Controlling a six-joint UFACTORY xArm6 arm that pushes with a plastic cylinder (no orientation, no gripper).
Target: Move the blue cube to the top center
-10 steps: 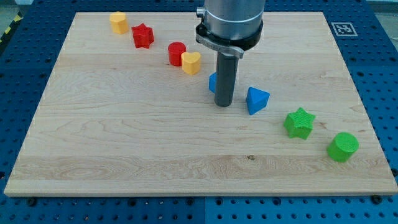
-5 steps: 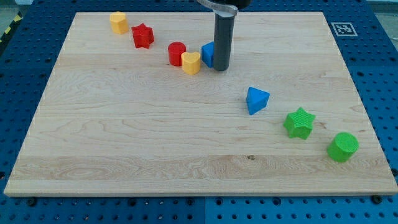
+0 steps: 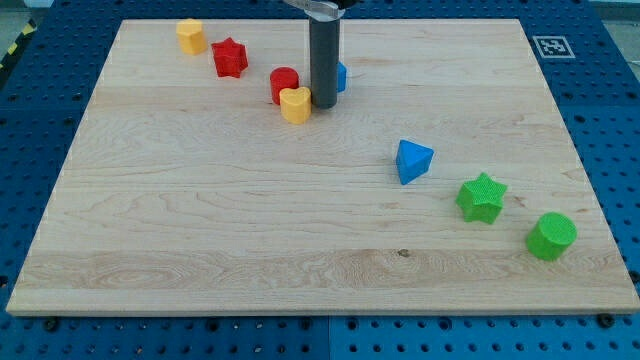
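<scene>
The blue cube (image 3: 341, 76) sits near the view's top centre, mostly hidden behind my rod; only its right edge shows. My tip (image 3: 322, 104) rests on the board just in front of and left of the cube, touching or nearly touching the yellow heart block (image 3: 295, 104). The red cylinder (image 3: 284, 84) stands right behind the yellow heart, to the left of my rod.
A yellow block (image 3: 191, 36) and a red star (image 3: 229, 57) sit at the top left. A blue triangular block (image 3: 412, 160), a green star (image 3: 481, 196) and a green cylinder (image 3: 551, 236) run toward the bottom right. The wooden board (image 3: 200, 220) lies on a blue perforated table.
My rod has moved toward the view's top and left, pushing the blue cube up the board. The yellow heart has shifted slightly left and down.
</scene>
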